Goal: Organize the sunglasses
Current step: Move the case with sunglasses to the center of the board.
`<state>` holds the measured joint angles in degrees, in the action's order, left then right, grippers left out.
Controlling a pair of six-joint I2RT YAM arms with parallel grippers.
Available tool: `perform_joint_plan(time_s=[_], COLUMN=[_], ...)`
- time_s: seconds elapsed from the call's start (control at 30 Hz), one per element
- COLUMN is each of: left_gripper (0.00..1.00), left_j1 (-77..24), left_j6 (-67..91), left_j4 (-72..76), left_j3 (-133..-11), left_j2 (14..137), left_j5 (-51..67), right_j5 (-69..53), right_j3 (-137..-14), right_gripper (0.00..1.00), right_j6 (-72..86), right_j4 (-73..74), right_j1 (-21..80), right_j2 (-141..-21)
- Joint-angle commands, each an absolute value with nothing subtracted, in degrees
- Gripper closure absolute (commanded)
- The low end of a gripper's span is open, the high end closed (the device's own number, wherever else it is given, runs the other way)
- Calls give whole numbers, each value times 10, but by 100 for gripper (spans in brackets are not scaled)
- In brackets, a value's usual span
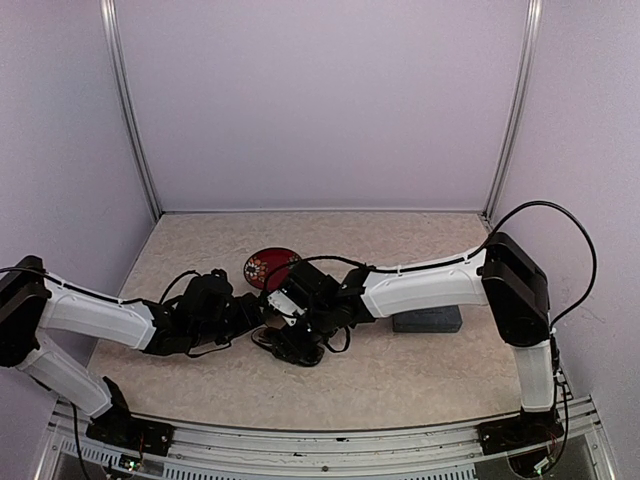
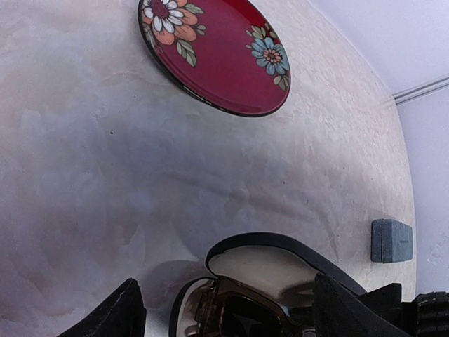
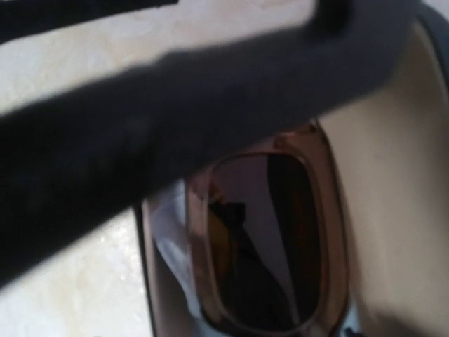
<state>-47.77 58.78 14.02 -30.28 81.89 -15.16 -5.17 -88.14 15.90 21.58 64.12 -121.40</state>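
The brown sunglasses point(image 3: 266, 239) lie in the open case point(image 2: 280, 242) on the counter point(image 2: 105, 175), left pincer point(image 2: 226, 298) spread apart around them, right pincer point(image 1: 297, 345) impossible to tell, case not yet shut, black pair unseen.

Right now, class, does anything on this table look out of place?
Nothing is spilled or broken. The red flowered plate sits oddly among eyewear things; the reddish-brown sunglasses lie in the open black cream-lined case, a pale cloth crumpled alongside.

Left arm point(image 1: 100, 320), right arm point(image 1: 420, 287): white shells, black joints; black cables point(image 1: 545, 203) looping outside (biggest loop by right elbow).
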Motion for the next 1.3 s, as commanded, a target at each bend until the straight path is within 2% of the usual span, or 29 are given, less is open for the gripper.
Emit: perform_joint_plan(time_s=[0.0,0.4,0.77,1.03,1.27], left_gripper=[20,22,40,48,61], left_j1=[-470,-469,-470,-470,-470], left_j6=[575,587,601,596,594], left_j4=[121,142,166,181,181], left_j3=[-315,-310,-292,-295,-290], left_j2=[819,842,851,863,861], left_j5=[-147,-107,-82,-72,-67], right_j5=[-55,-51,-57,-55,-55], right_j3=[-868,-850,-840,-834,-827], right_gripper=[28,26,25,25,25], right_j6=[144,136,133,131,131], right_j4=[216,205,196,196,192], right_j1=[650,650,653,657,657], right_j2=[-1195,-1176,-1170,-1169,-1166])
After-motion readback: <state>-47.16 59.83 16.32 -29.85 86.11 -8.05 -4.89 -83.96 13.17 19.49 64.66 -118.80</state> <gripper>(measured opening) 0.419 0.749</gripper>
